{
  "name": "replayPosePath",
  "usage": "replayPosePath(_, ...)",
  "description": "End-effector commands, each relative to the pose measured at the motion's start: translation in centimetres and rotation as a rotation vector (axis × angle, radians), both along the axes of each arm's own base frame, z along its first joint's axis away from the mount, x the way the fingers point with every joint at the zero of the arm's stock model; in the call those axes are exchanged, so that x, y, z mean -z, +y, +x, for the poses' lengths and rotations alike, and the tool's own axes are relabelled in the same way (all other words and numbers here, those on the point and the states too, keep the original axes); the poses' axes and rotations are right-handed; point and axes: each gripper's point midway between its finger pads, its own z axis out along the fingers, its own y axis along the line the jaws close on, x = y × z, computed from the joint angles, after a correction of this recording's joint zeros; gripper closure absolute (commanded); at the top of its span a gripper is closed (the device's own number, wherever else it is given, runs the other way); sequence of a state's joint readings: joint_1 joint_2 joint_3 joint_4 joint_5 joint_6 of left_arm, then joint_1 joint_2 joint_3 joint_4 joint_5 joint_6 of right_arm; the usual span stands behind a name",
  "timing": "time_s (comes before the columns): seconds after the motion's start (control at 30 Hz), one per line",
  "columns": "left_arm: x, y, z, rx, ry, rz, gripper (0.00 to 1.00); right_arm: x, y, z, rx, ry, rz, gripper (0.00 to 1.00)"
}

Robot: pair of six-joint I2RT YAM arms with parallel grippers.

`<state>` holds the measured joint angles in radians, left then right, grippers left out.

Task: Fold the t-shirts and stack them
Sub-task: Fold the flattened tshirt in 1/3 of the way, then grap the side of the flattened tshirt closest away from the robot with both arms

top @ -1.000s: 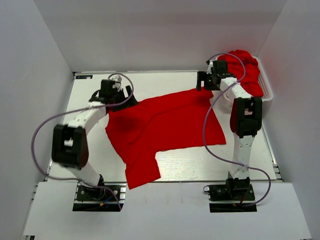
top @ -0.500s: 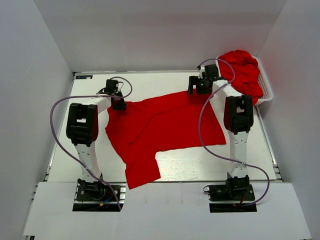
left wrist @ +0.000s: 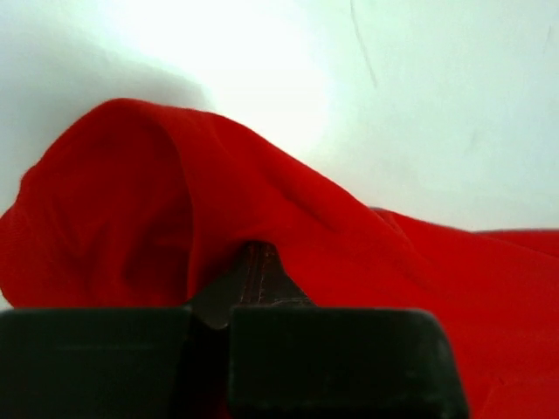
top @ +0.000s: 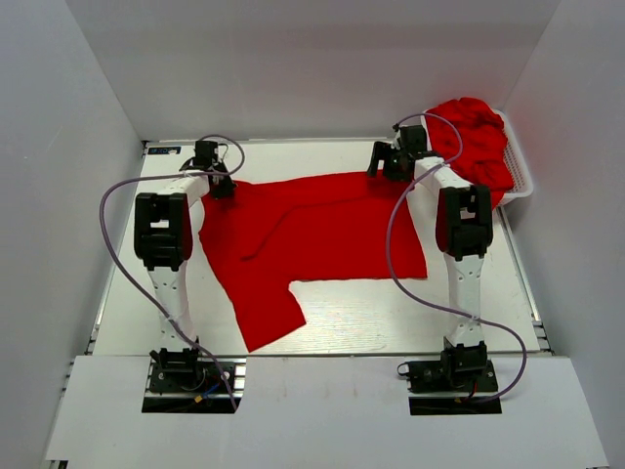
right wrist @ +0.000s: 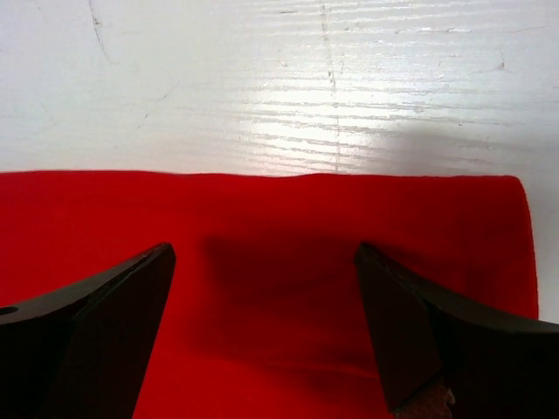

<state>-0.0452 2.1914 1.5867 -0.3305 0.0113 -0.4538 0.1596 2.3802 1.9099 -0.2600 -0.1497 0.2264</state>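
One red t-shirt (top: 312,230) lies spread across the middle of the table, a sleeve pointing toward the near edge. My left gripper (top: 221,186) is shut on its far left corner; in the left wrist view the t-shirt (left wrist: 367,253) bunches over the closed tips of the left gripper (left wrist: 253,262). At the far right corner, my right gripper (top: 384,166) stands open just above the cloth. The right wrist view has the t-shirt's (right wrist: 271,218) hem lying flat between and under the right gripper's (right wrist: 262,257) spread fingers (right wrist: 113,323). More red t-shirts (top: 476,132) are heaped at the back right.
The heap sits in a white slotted basket (top: 524,178) against the right wall. White walls enclose the table on three sides. Purple cables loop off both arms. Bare tabletop (top: 391,318) shows near the front edge.
My left gripper has shut on the shirt's far left corner and drawn it toward the back left. The right gripper stayed open near the far right corner.
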Motion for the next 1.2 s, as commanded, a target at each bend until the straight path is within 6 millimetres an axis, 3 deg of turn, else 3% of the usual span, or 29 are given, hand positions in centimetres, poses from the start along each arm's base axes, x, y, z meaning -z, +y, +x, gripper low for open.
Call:
replayPosePath(0.0, 2.8, 4.5, 0.0, -0.072, 0.086, 0.073, 1.0, 2.2, -1.7, 0.7, 0.092, 0.032, -0.03, 0.1)
replayPosePath(0.13, 0.6, 2.9, 4.2, 0.053, -0.038, -0.023, 1.0, 1.6, -1.2, 1.3, 0.077, 0.011, 0.008, 0.1)
replayPosePath(0.23, 0.5, 1.5, 5.4, 0.132, -0.055, -0.078, 1.0, 0.1, 0.4, 1.9, -0.012, -0.035, 0.042, 0.1)
replayPosePath(0.27, -0.9, 1.3, 6.6, 0.14, -0.088, -0.081, 1.0, -0.5, 0.6, 2.1, -0.041, -0.055, 0.032, 0.1)
replayPosePath(0.3, -0.8, 1.4, 6.5, 0.146, -0.074, -0.077, 0.96, -1.8, 1.1, 2.6, -0.066, -0.088, 0.043, 0.1)
replayPosePath(0.4, -2.2, 1.7, 7.6, 0.144, -0.103, -0.054, 0.7, -4.6, 2.1, 3.1, -0.128, -0.151, 0.057, 0.1)
replayPosePath(0.43, -4.2, 1.7, 7.9, 0.145, -0.132, -0.051, 0.46, -5.9, 1.9, 3.4, -0.133, -0.18, 0.051, 0.1)
replayPosePath(0.47, -4.7, 2.5, 7.8, 0.127, -0.134, -0.04, 0.32, -6.4, 2.1, 3.2, -0.143, -0.181, 0.045, 0.1)
replayPosePath(0.53, -7.1, 3.1, 7.9, 0.125, -0.161, -0.03, 0.18, -8.7, 2.0, 3.3, -0.17, -0.223, 0.02, 0.1)
replayPosePath(0.57, -9.2, 3.2, 7.6, 0.133, -0.186, -0.02, 0.02, -10.0, 2.3, 2.8, -0.181, -0.233, 0.016, 0.1)
replayPosePath(0.67, -12.5, 3.2, 6.2, 0.158, -0.197, 0.006, 0.0, -12.7, 2.3, 1.0, -0.196, -0.25, -0.028, 0.1)
replayPosePath(0.7, -13.9, 3.2, 5.0, 0.158, -0.198, 0.006, 0.0, -12.7, 2.0, 0.6, -0.196, -0.242, -0.042, 0.1)
replayPosePath(0.77, -14.2, 3.4, 2.5, 0.145, -0.132, 0.011, 0.0, -11.1, 1.5, -2.3, -0.182, -0.166, -0.077, 0.1)
replayPosePath(0.8, -12.8, 3.4, 0.6, 0.139, -0.072, 0.012, 0.0, -10.9, 1.7, -3.1, -0.183, -0.151, -0.084, 0.1)
replayPosePath(0.83, -15.1, 3.3, -1.1, 0.13, -0.092, 0.007, 0.0, -10.4, 1.5, -4.0, -0.168, -0.125, -0.086, 0.1)
replayPosePath(0.87, -15.4, 3.4, -2.5, 0.114, -0.084, 0.009, 0.0, -10.9, 0.8, -5.6, -0.139, -0.116, -0.104, 0.1)
replayPosePath(0.9, -12.7, 2.6, -5.4, 0.115, -0.009, -0.009, 0.0, -9.0, 0.8, -7.5, -0.141, -0.068, -0.111, 0.1)
replayPosePath(0.93, -12.8, 2.8, -6.8, 0.092, -0.009, -0.008, 0.0, -10.4, 0.9, -8.3, -0.11, -0.087, -0.088, 0.1)
replayPosePath(0.97, -15.8, 1.5, -8.1, 0.111, -0.097, -0.038, 0.0, -8.3, 0.1, -10.0, -0.082, -0.036, -0.113, 0.1)
replayPosePath(1.0, -12.7, 0.6, -11.2, 0.106, -0.024, -0.1, 0.0, -9.4, 0.1, -11.0, -0.073, -0.059, -0.111, 0.1)
replayPosePath(1.03, -12.5, -0.1, -12.7, 0.115, -0.028, -0.134, 0.0, -9.3, -0.2, -12.5, -0.057, -0.057, -0.109, 0.1)
replayPosePath(1.07, -12.2, -0.4, -14.2, 0.109, -0.023, -0.156, 0.0, -7.4, -1.2, -14.2, 0.006, -0.001, -0.12, 0.1)
replayPosePath(1.1, -11.7, -0.8, -17.0, 0.106, -0.01, -0.166, 0.0, -9.6, -1.2, -15.1, 0.018, -0.047, -0.097, 0.1)
replayPosePath(1.13, -11.4, -1.2, -18.3, 0.116, -0.006, -0.167, 0.0, -9.3, -1.7, -15.8, 0.062, -0.033, -0.097, 0.1)
replayPosePath(1.17, -11.1, -1.3, -19.7, 0.115, 0.009, -0.168, 0.0, -6.3, -2.5, -18.3, 0.09, 0.045, -0.11, 0.1)
